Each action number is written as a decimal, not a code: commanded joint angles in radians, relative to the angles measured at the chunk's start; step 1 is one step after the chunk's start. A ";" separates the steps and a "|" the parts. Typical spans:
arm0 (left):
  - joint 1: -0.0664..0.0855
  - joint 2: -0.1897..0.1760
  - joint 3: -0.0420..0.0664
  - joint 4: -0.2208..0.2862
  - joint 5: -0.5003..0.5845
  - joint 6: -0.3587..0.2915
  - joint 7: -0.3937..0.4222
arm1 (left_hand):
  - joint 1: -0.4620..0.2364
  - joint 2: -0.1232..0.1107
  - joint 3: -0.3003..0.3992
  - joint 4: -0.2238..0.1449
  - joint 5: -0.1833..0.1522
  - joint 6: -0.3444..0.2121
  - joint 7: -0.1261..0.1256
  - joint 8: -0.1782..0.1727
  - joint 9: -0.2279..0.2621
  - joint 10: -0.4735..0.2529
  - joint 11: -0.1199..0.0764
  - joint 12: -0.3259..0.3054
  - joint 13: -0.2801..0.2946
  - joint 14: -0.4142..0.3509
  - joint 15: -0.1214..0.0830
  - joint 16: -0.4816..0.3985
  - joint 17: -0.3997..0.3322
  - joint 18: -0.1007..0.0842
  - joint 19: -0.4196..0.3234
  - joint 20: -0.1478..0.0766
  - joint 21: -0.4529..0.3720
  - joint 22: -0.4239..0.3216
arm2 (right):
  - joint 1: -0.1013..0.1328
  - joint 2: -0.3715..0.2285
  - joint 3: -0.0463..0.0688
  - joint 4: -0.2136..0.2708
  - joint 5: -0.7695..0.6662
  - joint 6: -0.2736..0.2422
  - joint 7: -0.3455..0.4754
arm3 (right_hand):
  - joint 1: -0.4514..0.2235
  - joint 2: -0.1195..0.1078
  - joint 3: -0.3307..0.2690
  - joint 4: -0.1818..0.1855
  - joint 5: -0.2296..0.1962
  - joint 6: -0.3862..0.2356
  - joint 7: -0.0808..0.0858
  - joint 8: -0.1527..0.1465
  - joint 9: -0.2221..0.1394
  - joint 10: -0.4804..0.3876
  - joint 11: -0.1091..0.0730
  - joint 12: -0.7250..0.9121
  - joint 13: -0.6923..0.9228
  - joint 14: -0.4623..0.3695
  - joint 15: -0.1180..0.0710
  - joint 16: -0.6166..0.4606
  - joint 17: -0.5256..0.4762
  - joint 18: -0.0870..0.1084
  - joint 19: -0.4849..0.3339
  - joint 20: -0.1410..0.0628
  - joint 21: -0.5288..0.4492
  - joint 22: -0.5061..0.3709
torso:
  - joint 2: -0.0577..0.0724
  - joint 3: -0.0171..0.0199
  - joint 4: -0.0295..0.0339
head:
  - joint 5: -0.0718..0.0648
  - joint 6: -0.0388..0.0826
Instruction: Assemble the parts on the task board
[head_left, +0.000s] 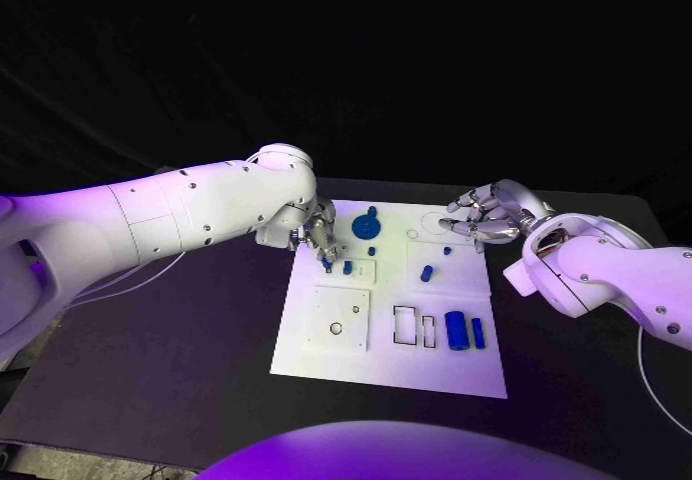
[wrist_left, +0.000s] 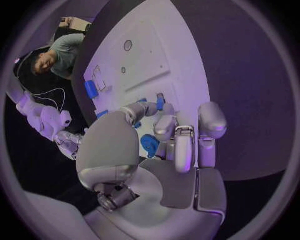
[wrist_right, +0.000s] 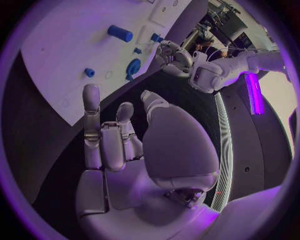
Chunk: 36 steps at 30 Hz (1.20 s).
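The left hand (head_left: 313, 232) hangs over the board's (head_left: 332, 355) far left corner, fingers bent down (whether it grips a blue piece, I cannot tell). The right hand (head_left: 488, 218) hovers by the far right corner, fingers curled loosely, holding nothing.

A black table (head_left: 173, 340) is seen under violet-tinted light, and its surface is bounded at the far side by a straight edge. Beyond that edge the room is taken up by dark, folded drapery (head_left: 433, 90), in which no window or wall detail can be made out. In the right wrist view a bright magenta light strip (wrist_right: 254, 92) is shown standing upright in the background, a pale curved band (wrist_right: 222, 150) is seen well away from the table, and cluttered equipment, too small to identify, is glimpsed further back.
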 joint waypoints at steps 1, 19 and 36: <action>-0.001 0.000 0.000 0.007 -0.004 0.020 0.011 | 0.004 0.017 0.193 -0.197 0.003 0.025 -0.026 -0.004 0.001 0.004 0.001 0.002 0.000 0.104 -0.004 0.004 0.263 -0.018 0.001 -0.002 0.000 0.101 | -0.001 0.001 0.000 0.001 -0.009 0.001 0.009 | -0.005 -0.001 0.008 -0.001 0.004 -0.007 -0.001 0.003 -0.001 -0.006 -0.001 -0.001 -0.001 -0.006 -0.002 -0.004 -0.001 0.013 -0.006 -0.001 -0.004 -0.001 | 0.000 0.0000 0.0000 | 0.000 -0.002; -0.003 -0.009 -0.002 0.024 -0.002 0.017 0.008 | 0.004 0.019 0.190 -0.199 0.002 0.025 -0.026 -0.006 0.003 0.004 0.001 0.002 0.000 0.104 -0.004 0.004 0.263 -0.018 0.000 -0.001 0.000 0.102 | -0.001 0.001 0.000 0.000 -0.009 0.000 0.009 | -0.005 -0.003 0.009 -0.001 0.007 -0.008 -0.001 0.004 -0.001 -0.009 -0.001 -0.001 -0.003 -0.007 -0.001 -0.005 -0.002 0.013 -0.007 -0.001 -0.005 -0.001 | 0.000 0.0002 0.0002 | 0.001 -0.002; -0.007 -0.008 -0.008 0.021 -0.015 0.008 0.010 | 0.005 0.020 0.189 -0.199 0.001 0.025 -0.026 -0.007 0.005 0.004 0.002 0.002 0.001 0.104 -0.003 0.004 0.263 -0.018 0.000 -0.001 0.002 0.103 | -0.001 0.001 0.000 0.001 -0.009 0.000 0.009 | -0.005 -0.003 0.009 -0.001 0.007 -0.008 -0.001 0.004 -0.001 -0.009 -0.001 -0.001 -0.003 -0.007 -0.001 -0.005 -0.002 0.013 -0.007 -0.001 -0.005 -0.001 | 0.000 0.0000 -0.0005 | 0.001 -0.003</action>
